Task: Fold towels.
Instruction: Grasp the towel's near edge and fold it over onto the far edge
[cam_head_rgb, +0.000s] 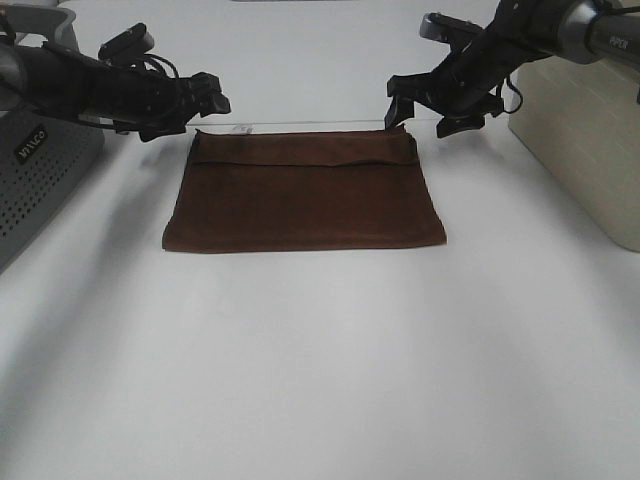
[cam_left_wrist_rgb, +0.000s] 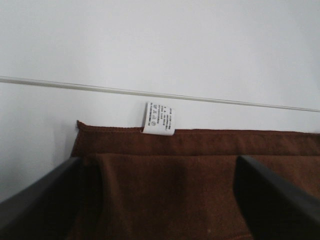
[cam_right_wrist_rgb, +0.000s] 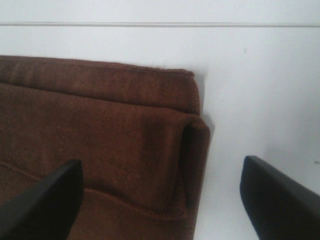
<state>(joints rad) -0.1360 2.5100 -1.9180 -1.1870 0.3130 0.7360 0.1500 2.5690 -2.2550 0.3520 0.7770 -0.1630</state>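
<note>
The dark reddish-brown towel (cam_head_rgb: 305, 195) lies flat on the white table, folded, its upper layer stopping short of the far edge so a strip shows. Its small white tag (cam_left_wrist_rgb: 159, 118) sticks out at the far edge. My left gripper (cam_head_rgb: 212, 102) hovers open above the towel's far left corner (cam_left_wrist_rgb: 87, 131), holding nothing. My right gripper (cam_head_rgb: 428, 110) hovers open above the far right corner (cam_right_wrist_rgb: 192, 100), also empty. Both wrist views show the fingers (cam_left_wrist_rgb: 37, 202) (cam_right_wrist_rgb: 277, 195) spread wide above the cloth.
A grey perforated box (cam_head_rgb: 35, 170) stands at the left edge. A cream container (cam_head_rgb: 590, 140) stands at the right. A thin seam line (cam_left_wrist_rgb: 160, 93) runs across the table just beyond the towel. White tabletop (cam_head_rgb: 320, 370) stretches in front.
</note>
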